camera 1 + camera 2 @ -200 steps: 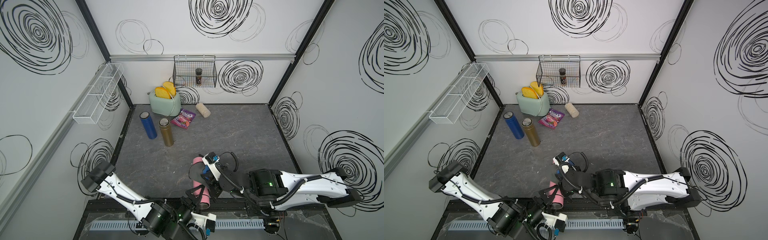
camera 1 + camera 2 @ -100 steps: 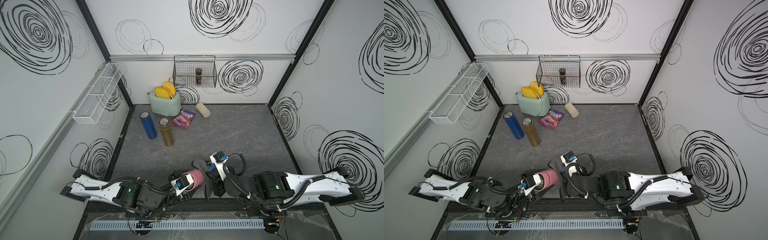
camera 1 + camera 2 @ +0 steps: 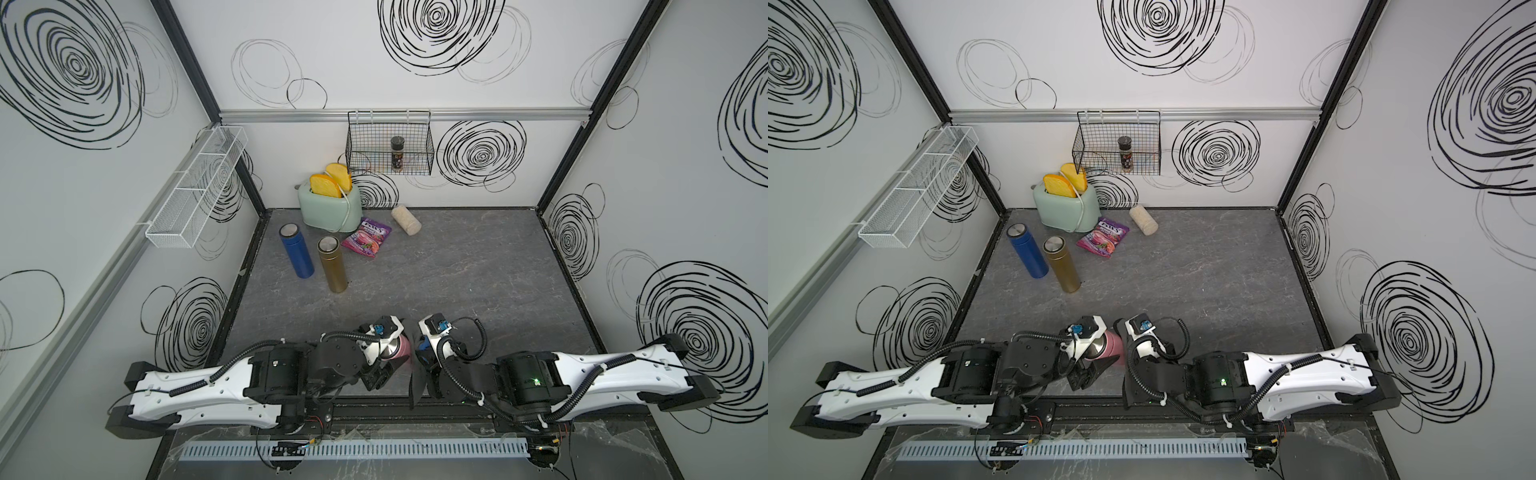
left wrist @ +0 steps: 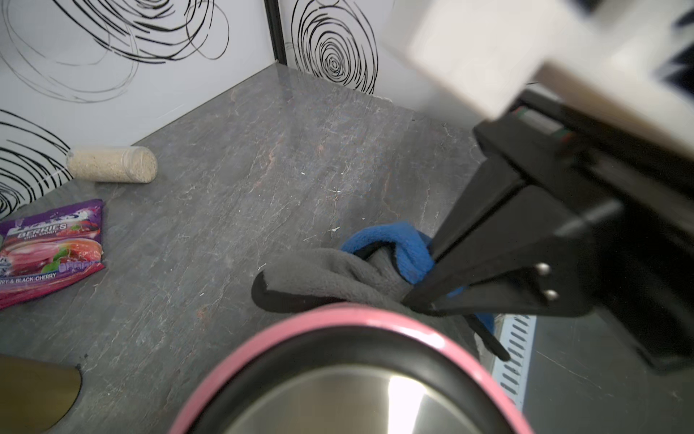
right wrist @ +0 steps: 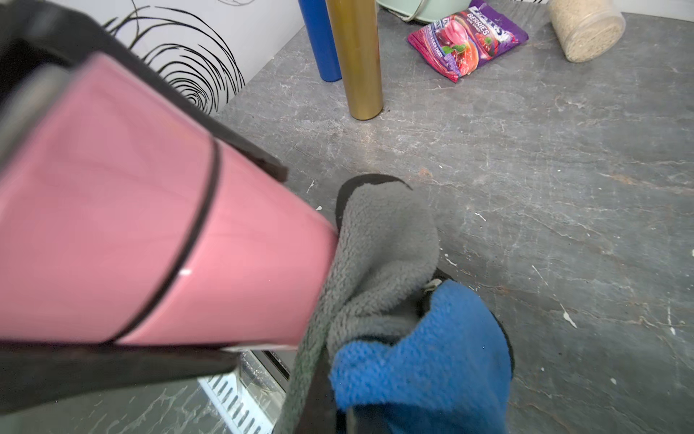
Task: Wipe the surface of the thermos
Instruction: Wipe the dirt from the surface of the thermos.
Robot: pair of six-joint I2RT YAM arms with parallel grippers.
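My left gripper [image 3: 390, 353] is shut on a pink thermos [image 3: 402, 347], holding it above the floor near the front middle; in a top view it shows at thermos [image 3: 1113, 343]. The thermos [image 5: 131, 225] lies roughly level between black fingers [image 5: 244, 150], and its steel end fills the left wrist view as thermos [image 4: 349, 375]. Just right of it, my right gripper [image 3: 420, 355] is shut on a grey and blue cloth [image 5: 386, 244]. The cloth's grey fold touches the thermos's far end. In the left wrist view the cloth [image 4: 330, 278] bunches at the right gripper [image 4: 420, 297].
A blue thermos [image 3: 296, 253] and a gold thermos [image 3: 332, 266] stand at the back left. Behind them are a green toaster [image 3: 330, 208], a purple candy bag [image 3: 366, 241] and a lying grain jar [image 3: 406, 220]. A wire basket [image 3: 390, 166] hangs on the back wall.
My left arm has swung round and stretched out low, turning the pink thermos, which is still against the cloth. The right gripper has shifted slightly right, cloth still in it.
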